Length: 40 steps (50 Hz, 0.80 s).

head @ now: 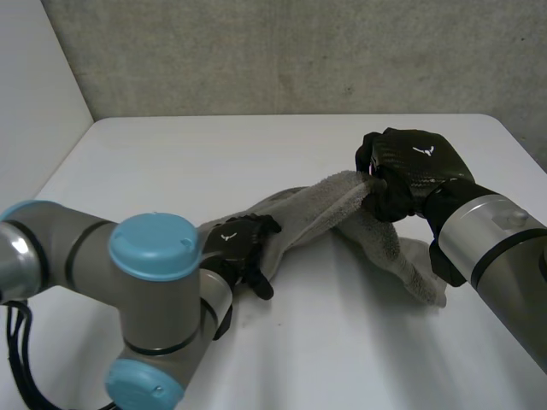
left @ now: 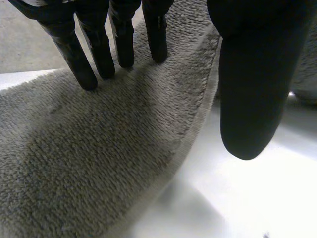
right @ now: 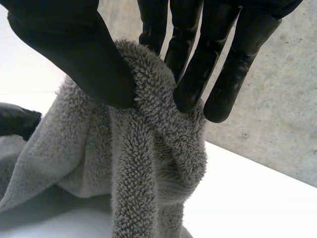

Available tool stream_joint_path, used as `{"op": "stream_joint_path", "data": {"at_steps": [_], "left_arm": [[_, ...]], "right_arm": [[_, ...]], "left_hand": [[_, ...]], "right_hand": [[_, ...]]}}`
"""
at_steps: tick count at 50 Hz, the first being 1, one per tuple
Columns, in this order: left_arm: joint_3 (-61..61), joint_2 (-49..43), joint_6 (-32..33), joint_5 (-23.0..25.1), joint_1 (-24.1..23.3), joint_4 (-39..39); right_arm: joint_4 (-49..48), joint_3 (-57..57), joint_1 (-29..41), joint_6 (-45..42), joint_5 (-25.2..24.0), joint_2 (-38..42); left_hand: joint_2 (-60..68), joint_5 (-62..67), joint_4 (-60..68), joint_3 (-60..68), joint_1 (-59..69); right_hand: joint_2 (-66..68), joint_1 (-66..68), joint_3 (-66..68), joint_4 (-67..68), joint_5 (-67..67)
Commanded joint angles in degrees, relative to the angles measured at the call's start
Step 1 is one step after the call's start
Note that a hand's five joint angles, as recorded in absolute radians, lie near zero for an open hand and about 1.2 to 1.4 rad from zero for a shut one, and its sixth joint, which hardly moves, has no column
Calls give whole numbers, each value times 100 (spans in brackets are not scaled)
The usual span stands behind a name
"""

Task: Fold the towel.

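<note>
We see the towel (head: 342,213) lying in a long grey heap across the middle of the white table (head: 256,145), from about 8 o'clock up to 2 o'clock. The left arm comes in from 9 o'clock and bends. The left robot hand (head: 239,243) lies palm down on the towel's near end. The right arm comes in from 4 o'clock. The right robot hand (head: 410,171) is up at 2 o'clock and holds the towel's far end off the table. More towel hangs down from it and trails toward 4 o'clock.

The left wrist view shows us what the head view hides. The fingers (left: 99,54) are straight and a little spread, and their tips rest on the towel near its edge. The thumb (left: 252,89) sticks out to the side over bare table, just beside that edge. So this hand is loose and holds nothing.

The right wrist view shows a fold of towel squeezed between the thumb (right: 84,64) and the fingers (right: 198,79). This hand is pinching the towel. Beside the towel there, we also see a bit of the left robot hand.
</note>
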Motion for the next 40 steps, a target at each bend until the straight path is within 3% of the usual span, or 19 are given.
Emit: {"op": "stream_joint_path", "data": {"at_steps": [1, 10, 12, 13, 15, 27, 31, 32, 33, 34, 35, 36, 38, 40], "left_arm": [[216, -397, 12, -452, -125, 612], [436, -802, 12, -496, -328, 851], [541, -864, 12, -601, -328, 886], [542, -864, 12, -602, -328, 886], [559, -794, 12, -838, -293, 991], [-205, 551, 153, -813, 437, 956], [-626, 1235, 616, -78, 909, 808], [-627, 1237, 619, -74, 911, 807], [-723, 1428, 949, 291, 1137, 633], [-724, 1430, 953, 295, 1140, 631], [-767, 1604, 1344, 643, 1409, 379], [-768, 1606, 1348, 646, 1412, 376], [-812, 1799, 2205, 1128, 1763, -305], [-794, 1869, 2488, 1252, 1790, -622]], "right_arm": [[0, 145, -13, 212, -198, -138], [-9, 268, -22, 283, -198, -200], [-9, 268, -74, 292, -207, -209], [-9, 268, -75, 292, -207, -209], [-9, 259, -92, 283, -233, -235], [-27, -48, -198, -147, -304, -147], [-53, -40, -224, -831, -304, 63], [-27, -66, -172, -1042, -304, 203], [-27, -66, -171, -1044, -304, 204], [-27, -101, -163, -1270, -295, 317], [-9, -119, -154, -1507, -295, 423], [-9, -119, -154, -1510, -295, 424], [61, -119, -136, -2078, -269, 599], [148, -110, -128, -2447, -234, 652]], "left_hand": [[1351, 1344, 1351, 1351, 1309], [2733, 2726, 2733, 2733, 2691], [4626, 4618, 4626, 4626, 4584], [4634, 4627, 4634, 4634, 4592], [5938, 5930, 5937, 5938, 5896], [5944, 5937, 5944, 5944, 5902], [5944, 5937, 5944, 5944, 5902], [5944, 5937, 5944, 5944, 5902], [5944, 5937, 5944, 5944, 5902], [5944, 5937, 5944, 5944, 5902], [5944, 5937, 5944, 5944, 5902], [5944, 5937, 5944, 5944, 5902], [5944, 5937, 5944, 5944, 5902], [5944, 5937, 5944, 5944, 5902]], "right_hand": [[1210, 2562, 1159, 1152, 1375], [1210, 2562, 1159, 1152, 1375], [1210, 2562, 1159, 1152, 1375], [1210, 2562, 1159, 1152, 1375], [1210, 2562, 1159, 1152, 1375], [1210, 2562, 1159, 1152, 1375], [1210, 2562, 1159, 1152, 1375], [1210, 2562, 1159, 1152, 1375], [1210, 2562, 1159, 1152, 1375], [1210, 2562, 1159, 1152, 1375], [1210, 2562, 1159, 1152, 1375], [1210, 2562, 1159, 1152, 1375], [1210, 2562, 1159, 1152, 1375], [1210, 2562, 1159, 1152, 1375]]}}
